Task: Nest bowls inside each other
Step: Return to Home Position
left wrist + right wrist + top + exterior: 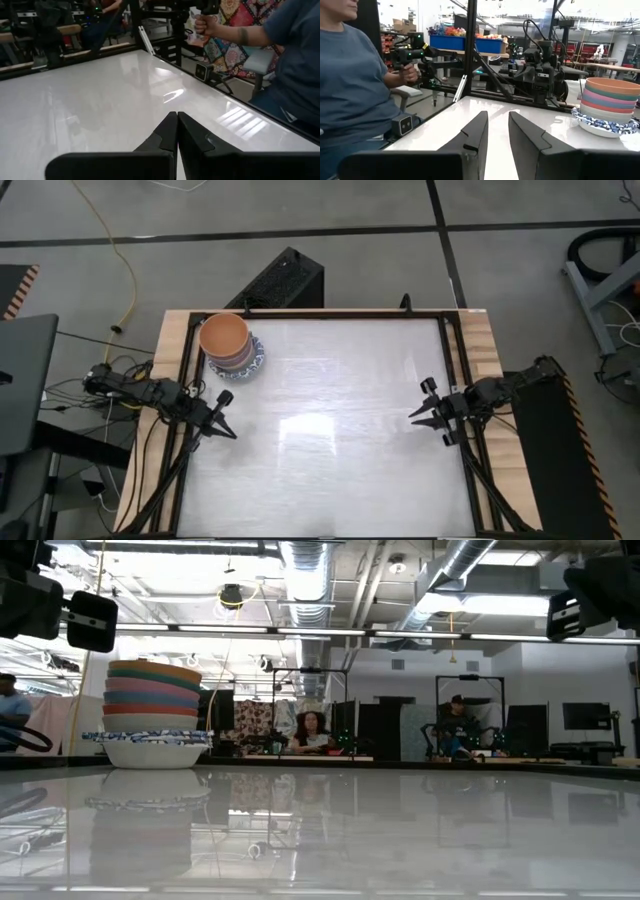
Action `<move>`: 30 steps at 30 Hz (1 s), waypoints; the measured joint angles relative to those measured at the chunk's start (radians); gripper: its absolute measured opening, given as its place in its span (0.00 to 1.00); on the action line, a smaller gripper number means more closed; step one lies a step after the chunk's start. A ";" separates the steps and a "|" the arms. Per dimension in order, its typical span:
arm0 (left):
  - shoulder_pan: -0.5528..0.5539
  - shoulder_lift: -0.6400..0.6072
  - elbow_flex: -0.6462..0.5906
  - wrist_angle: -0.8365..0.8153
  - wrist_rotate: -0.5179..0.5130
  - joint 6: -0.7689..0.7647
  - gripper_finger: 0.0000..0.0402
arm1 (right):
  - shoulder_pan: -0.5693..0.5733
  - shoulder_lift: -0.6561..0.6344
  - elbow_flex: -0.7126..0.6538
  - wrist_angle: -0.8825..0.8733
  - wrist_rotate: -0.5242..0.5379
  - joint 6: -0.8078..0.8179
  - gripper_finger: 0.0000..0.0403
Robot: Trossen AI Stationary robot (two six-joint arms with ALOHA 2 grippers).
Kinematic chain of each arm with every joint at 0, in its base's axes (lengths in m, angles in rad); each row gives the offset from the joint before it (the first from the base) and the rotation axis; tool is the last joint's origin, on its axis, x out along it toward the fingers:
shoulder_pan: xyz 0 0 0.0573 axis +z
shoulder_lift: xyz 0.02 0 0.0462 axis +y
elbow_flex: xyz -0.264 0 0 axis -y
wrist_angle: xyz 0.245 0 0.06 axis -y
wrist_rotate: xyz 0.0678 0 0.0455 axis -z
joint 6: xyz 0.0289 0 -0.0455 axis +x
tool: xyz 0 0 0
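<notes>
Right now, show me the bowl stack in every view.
High view: bowl stack upper left, on the table's corner.
Low view: at left, orange bowl on top.
Left wrist view: not in it.
Right wrist view: right edge.
Shared landmark: blue-patterned rim at its base.

Left arm (pixel 140 390) is raised on its own side, forearm level, left claw (pixel 225 428) pointing inward toward the centre. Its fingers (pixel 167 132) are pressed together, no gap. Right arm (pixel 505 388) mirrors it on the opposite side. Right claw (pixel 420 415) also aims inward, fingers (pixel 475 132) parted with a clear gap.
</notes>
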 joint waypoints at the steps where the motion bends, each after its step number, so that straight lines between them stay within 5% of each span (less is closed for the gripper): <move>1: 0.000 0.000 0.000 0.000 0.000 0.000 0.00 | 0.000 0.000 0.000 0.001 0.000 0.000 0.24; 30: 0.000 0.000 -0.001 -0.003 -0.070 -0.040 0.00 | 0.000 0.000 -0.001 -0.015 0.000 0.001 0.24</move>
